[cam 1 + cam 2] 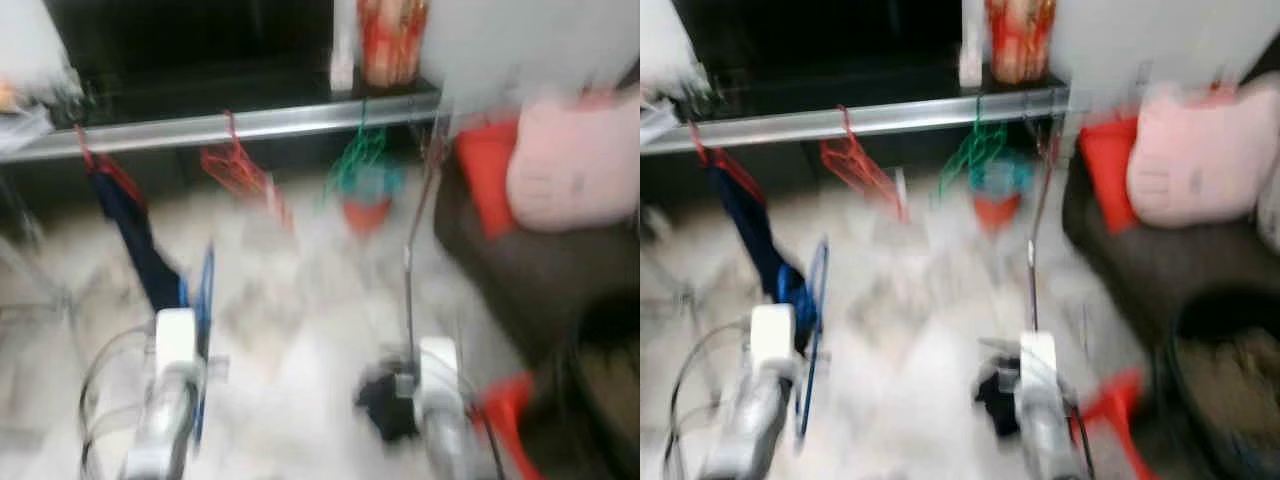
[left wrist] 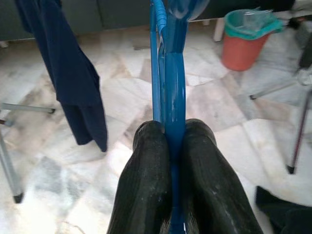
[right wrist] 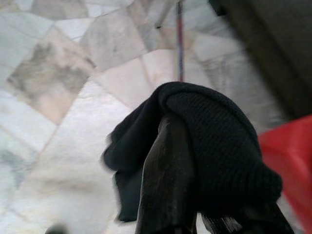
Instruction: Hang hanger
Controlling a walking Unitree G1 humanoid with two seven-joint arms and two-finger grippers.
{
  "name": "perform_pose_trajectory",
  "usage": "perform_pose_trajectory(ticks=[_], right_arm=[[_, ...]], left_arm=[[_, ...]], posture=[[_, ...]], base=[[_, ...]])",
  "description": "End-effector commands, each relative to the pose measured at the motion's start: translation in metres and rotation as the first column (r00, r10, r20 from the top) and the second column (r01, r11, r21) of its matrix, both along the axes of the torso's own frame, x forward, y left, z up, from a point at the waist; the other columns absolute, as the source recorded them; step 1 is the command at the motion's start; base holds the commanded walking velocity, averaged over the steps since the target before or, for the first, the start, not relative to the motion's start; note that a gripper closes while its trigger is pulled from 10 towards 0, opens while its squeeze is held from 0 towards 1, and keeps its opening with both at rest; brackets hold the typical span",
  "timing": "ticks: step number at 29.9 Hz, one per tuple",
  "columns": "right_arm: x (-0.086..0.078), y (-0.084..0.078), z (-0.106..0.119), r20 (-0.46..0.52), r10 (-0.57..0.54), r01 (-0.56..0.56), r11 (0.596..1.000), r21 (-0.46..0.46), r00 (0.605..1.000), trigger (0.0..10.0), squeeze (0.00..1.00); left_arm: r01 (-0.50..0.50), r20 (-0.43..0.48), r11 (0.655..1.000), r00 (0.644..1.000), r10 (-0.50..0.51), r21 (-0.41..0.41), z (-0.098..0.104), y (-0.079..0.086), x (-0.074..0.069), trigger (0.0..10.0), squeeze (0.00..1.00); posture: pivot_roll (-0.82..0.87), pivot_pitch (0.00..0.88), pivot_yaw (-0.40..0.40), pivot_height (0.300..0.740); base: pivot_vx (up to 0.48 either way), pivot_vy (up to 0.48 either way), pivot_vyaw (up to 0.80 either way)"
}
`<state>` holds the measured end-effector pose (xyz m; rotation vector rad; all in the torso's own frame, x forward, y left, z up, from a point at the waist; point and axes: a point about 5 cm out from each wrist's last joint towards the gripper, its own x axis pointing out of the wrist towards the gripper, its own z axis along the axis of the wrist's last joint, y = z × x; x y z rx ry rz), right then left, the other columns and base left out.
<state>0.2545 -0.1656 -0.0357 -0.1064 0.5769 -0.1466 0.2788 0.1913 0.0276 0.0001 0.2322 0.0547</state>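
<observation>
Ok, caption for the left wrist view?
Left gripper clamps a blue hanger above marble floor, dark blue garment hanging nearby.

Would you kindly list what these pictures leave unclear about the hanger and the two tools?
- Blue hanger: its hook is cut off by the top edge of the left wrist view; motion blur smears it in the eye views.
- Right tool: black cloth drapes over its fingers, hiding their gap.
- Rail: blurred, so free space is unclear.

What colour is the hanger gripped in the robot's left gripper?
Blue. The hanger shows best in the left wrist view, clamped in the left gripper.
</observation>
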Motion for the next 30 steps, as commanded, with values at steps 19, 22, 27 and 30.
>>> perform_pose_trajectory(ticks=[19,22,27,30], right_arm=[[0.054,0.005,0.048,0.161,-0.034,0.028,0.999,0.04,0.986,10.0,0.0],[0.066,0.002,0.059,0.153,-0.083,0.075,0.996,0.057,0.985,10.0,0.0],[0.079,-0.001,0.072,0.136,-0.146,0.137,0.988,0.075,0.98,10.0,0.0],[0.089,-0.001,0.084,0.13,-0.187,0.173,0.979,0.112,0.974,10.0,0.0]], left_arm=[[0.308,-0.086,0.951,0.949,-0.304,0.034,-0.001,-0.014,-0.005,10.0,0.0],[0.431,-0.13,0.901,0.897,-0.423,0.038,0.001,-0.017,-0.007,10.0,0.0],[0.571,-0.193,0.82,0.809,-0.554,0.037,0.006,-0.015,-0.01,10.0,0.0],[0.685,-0.235,0.729,0.71,-0.664,0.011,0.017,-0.013,-0.013,10.0,0.0]], posture=[[0.01,0.0,0.018,0.74],[0.02,0.0,0.021,0.74],[0.02,0.0,0.024,0.74],[0.02,0.0,0.03,0.74]], base=[[-0.113,0.0,0.0],[0.0,0.0,0.0],[0.0,0.0,0.0],[0.0,0.0,0.0]])
